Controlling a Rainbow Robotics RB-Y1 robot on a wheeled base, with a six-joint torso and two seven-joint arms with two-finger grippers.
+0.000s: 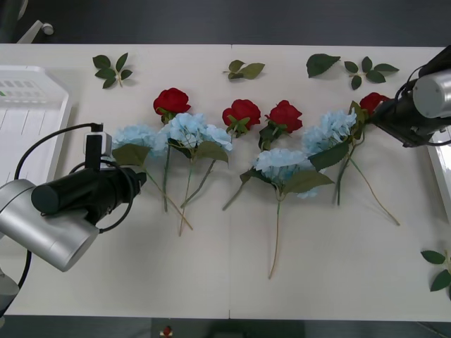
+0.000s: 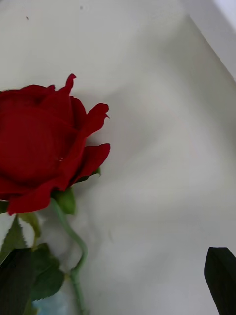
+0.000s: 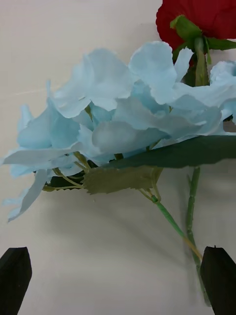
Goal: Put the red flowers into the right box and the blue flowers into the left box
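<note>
White table (image 1: 141, 282) with the flowers spread in a loose band across the upper middle of the front view. Four red flowers: one at upper left of centre (image 1: 171, 101), two near centre (image 1: 242, 113) (image 1: 285, 115), one at the far right (image 1: 372, 102) — all lying on the table. Four blue flowers: far-left head (image 1: 137, 135), a second just right of it (image 1: 194, 129), one at centre (image 1: 282, 163), one toward the right (image 1: 330, 130). Stems trail down the frame.

Left box (image 1: 28, 120) sits at the left edge, slotted walls visible. Right box (image 1: 442, 165) shows as a white rim at the right edge. Loose leaf sprigs (image 1: 111, 69) lie along the top edge and at lower right.

Left gripper (image 1: 141, 177) is at centre left, just below the far-left blue head. Its wrist view has both black fingertips (image 3: 14, 280) at the lower corners, spread wide apart and holding nothing, the blue head (image 3: 108, 118) ahead of them on the table.

Right gripper (image 1: 373, 114) is at upper right, beside the far-right rose. Its wrist view shows that rose (image 2: 44, 142) close up on the table and one dark fingertip (image 2: 221, 278) at the lower right corner — the other is at the lower left corner, so the gripper is open and holding nothing.
</note>
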